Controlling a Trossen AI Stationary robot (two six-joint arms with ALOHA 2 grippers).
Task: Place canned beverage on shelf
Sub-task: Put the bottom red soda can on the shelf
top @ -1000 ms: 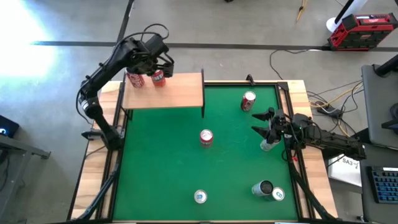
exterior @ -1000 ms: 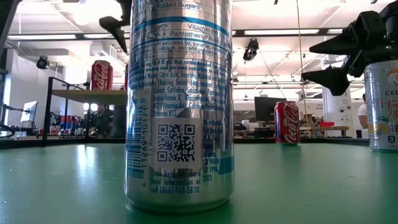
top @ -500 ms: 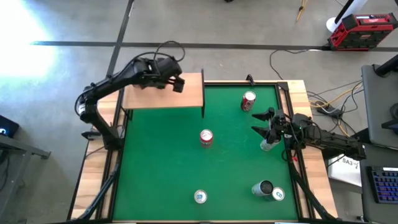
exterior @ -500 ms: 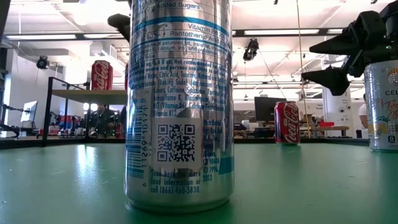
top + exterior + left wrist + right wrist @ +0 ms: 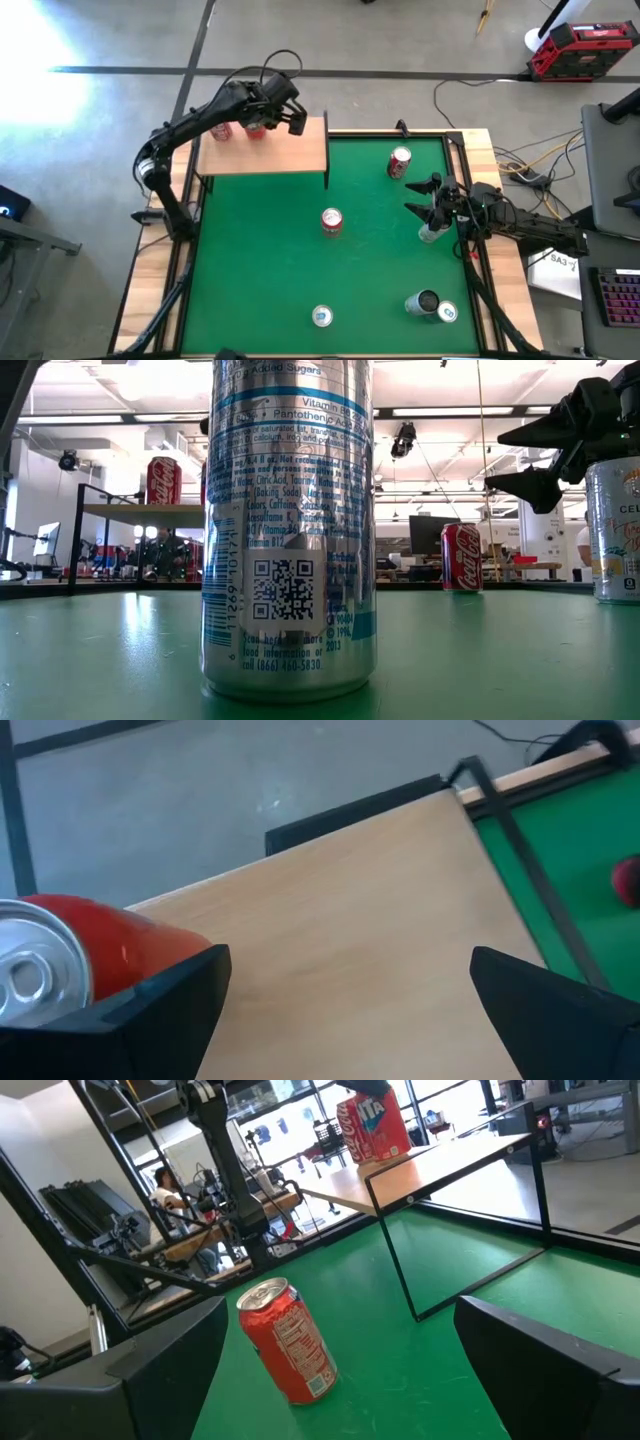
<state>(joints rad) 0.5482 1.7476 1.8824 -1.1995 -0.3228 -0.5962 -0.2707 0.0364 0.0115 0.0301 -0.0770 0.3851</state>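
Observation:
Two red cans stand upright on the shelf, a light-wood board on thin black legs at the far left of the green mat. My left gripper hovers open over the shelf's far edge, just right of those cans; one of them shows beside its finger in the left wrist view. My right gripper waits open at the mat's right side, pointing level toward a red can standing mid-mat. Another red can stands at the far right.
A silver can stands close to the low camera at the mat's near edge. Two more cans sit at the near right, and a silver one stands beside my right gripper. Bare board lies right of the shelved cans.
My left gripper has moved from above the two shelved cans toward the table's right along the shelf's far edge, sinking a little and rolling slightly. It stays open. The two red cans stand where they were.

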